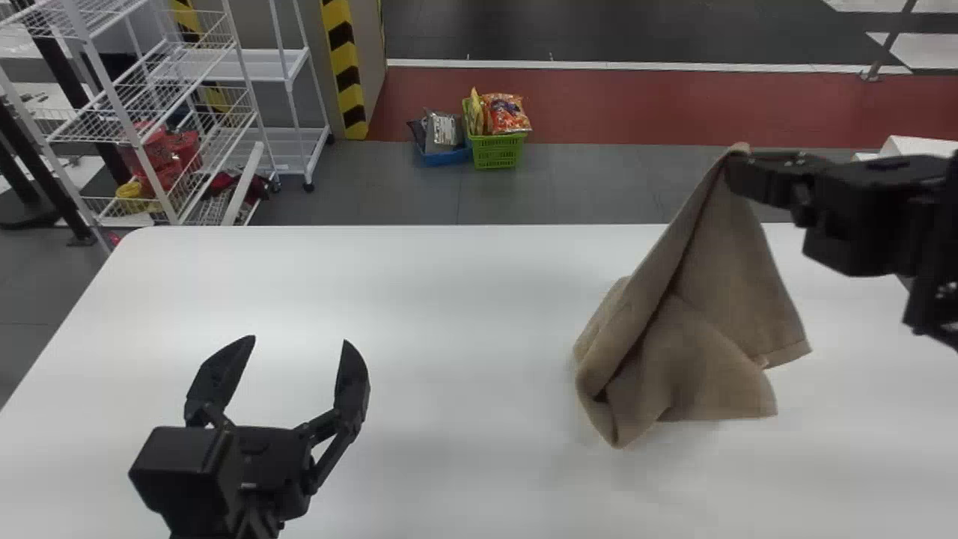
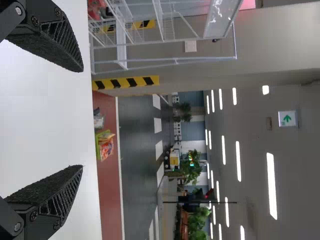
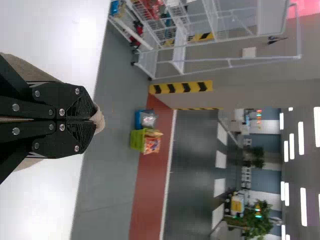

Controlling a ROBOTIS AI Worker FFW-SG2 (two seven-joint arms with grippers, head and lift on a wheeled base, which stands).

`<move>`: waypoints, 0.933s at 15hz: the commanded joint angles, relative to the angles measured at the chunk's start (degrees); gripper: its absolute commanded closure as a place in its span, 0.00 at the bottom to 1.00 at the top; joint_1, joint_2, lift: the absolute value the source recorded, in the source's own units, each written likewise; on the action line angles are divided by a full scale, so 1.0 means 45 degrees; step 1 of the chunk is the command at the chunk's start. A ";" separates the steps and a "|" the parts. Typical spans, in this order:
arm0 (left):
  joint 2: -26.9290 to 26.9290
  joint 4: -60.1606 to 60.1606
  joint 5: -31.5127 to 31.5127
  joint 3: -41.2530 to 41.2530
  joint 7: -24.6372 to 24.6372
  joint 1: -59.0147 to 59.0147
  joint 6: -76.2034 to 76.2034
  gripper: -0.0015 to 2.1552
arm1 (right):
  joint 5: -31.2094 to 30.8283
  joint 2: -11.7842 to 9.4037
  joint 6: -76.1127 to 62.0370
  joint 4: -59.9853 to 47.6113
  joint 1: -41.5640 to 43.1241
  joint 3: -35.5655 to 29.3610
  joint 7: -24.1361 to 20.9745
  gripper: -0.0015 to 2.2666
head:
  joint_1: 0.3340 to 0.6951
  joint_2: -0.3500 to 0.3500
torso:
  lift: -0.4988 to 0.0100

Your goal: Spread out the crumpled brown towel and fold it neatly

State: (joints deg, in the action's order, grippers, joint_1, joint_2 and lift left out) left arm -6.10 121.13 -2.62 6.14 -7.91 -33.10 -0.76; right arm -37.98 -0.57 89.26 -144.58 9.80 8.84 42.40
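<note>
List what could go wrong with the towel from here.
The right pincer has just a small bit of the towel, so it might slip out. The lower part is gathered in folds and could settle crumpled on the table. The left pincer holds nothing, so one-sided lifting may not spread it.

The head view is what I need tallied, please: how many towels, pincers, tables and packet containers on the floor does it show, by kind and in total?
Brown towel: 1
Left pincer and right pincer: 2
White table: 1
Green container and blue container: 2
Total: 6
</note>
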 commanded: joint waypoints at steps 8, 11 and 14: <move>-0.0284 0.0993 -0.0649 0.0901 0.0819 -0.1316 -0.0387 0.06 | -0.1775 -0.0088 0.0183 0.4570 -0.1397 0.0458 -0.2644 0.72 | 1.00 0.37 | 0.73; -0.0479 0.1383 -0.0883 0.1331 0.0819 -0.1668 -0.0387 0.06 | -0.1502 -0.0088 -0.1289 0.3652 -0.2510 -0.0578 -0.2839 0.02 | 1.00 0.27 | 0.73; -0.0636 0.1559 -0.0864 0.1663 0.0858 -0.1805 -0.0426 0.06 | -0.0428 -0.0166 -0.2773 0.2226 -0.3565 -0.2218 -0.2390 0.02 | 1.00 0.18 | 0.73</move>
State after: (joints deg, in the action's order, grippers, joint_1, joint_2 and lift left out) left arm -8.63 127.95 -6.46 12.91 -4.04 -41.06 -2.62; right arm -43.26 -1.07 79.25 -130.93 -3.83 2.80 31.07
